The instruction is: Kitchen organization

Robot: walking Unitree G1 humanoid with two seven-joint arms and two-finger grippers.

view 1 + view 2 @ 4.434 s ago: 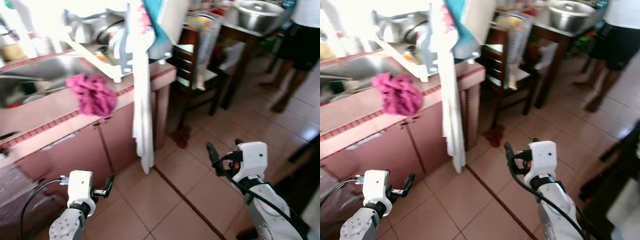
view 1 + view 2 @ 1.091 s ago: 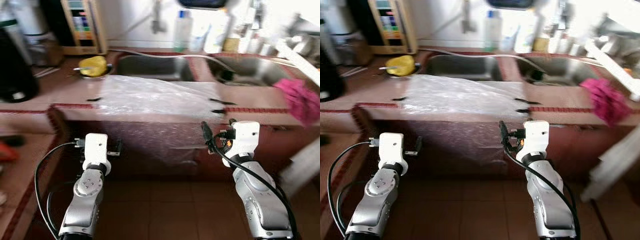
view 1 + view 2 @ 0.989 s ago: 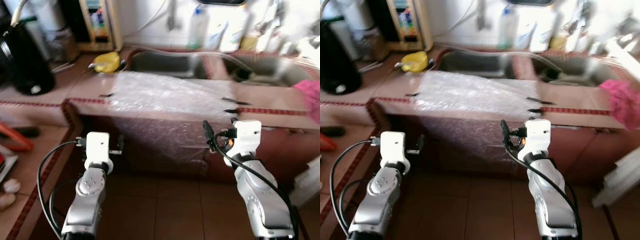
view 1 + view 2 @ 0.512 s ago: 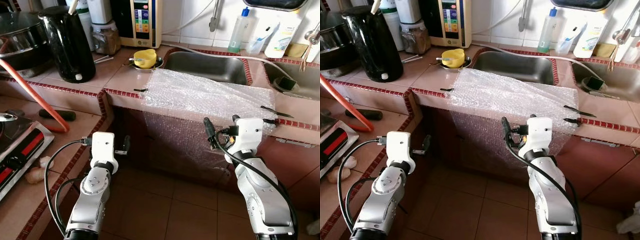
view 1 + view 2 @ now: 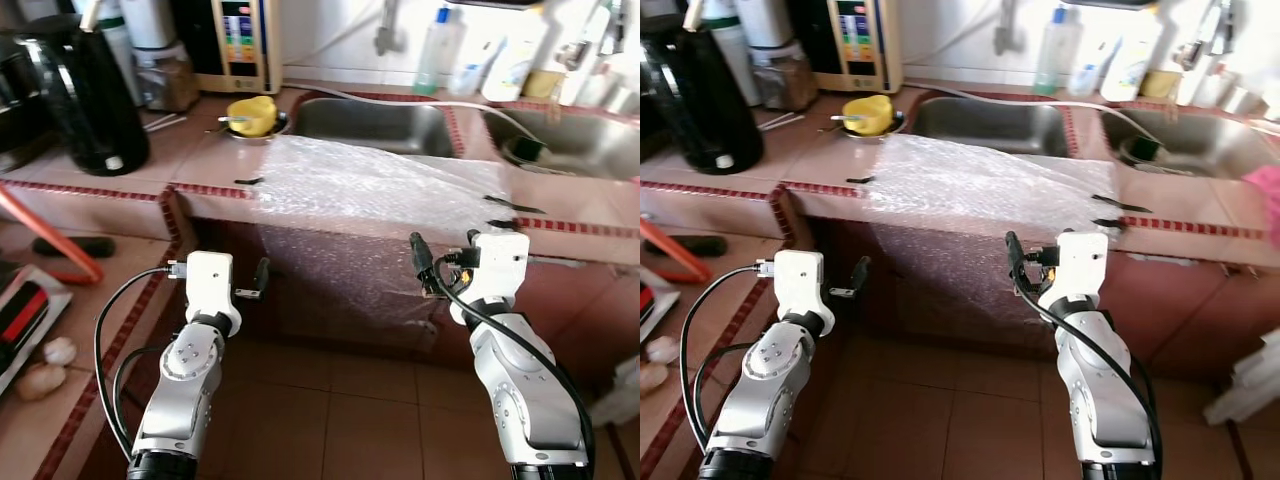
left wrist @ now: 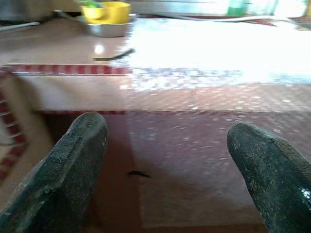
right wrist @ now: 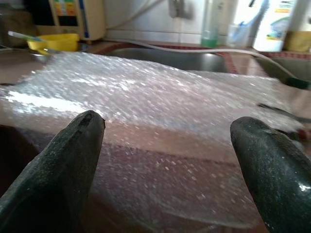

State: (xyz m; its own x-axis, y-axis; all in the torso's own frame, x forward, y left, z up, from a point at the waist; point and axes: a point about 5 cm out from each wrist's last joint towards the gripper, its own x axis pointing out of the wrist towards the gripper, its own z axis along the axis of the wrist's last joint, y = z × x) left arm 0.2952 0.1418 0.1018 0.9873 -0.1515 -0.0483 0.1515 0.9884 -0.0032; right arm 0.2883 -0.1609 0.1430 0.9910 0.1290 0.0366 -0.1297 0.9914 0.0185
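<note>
A pink tiled counter runs across in front of me. A sheet of bubble wrap lies on its top and hangs down over the cabinet front, held by strips of black tape. Two steel sinks sit behind it. A yellow bowl rests beside the left sink. My left gripper is low before the cabinet, open and holding nothing, with its fingers wide apart. My right gripper is also open and bare, pointing at the bubble wrap.
A black kettle and a microwave stand at the back left. Bottles line the wall behind the sinks. An orange hose and a stove edge are on the lower counter at left. Brown floor tiles lie below.
My view swung left along the counter, away from the chair and the person, then drifted slightly right in the last half second. Both arms have risen a little with open fingers.
</note>
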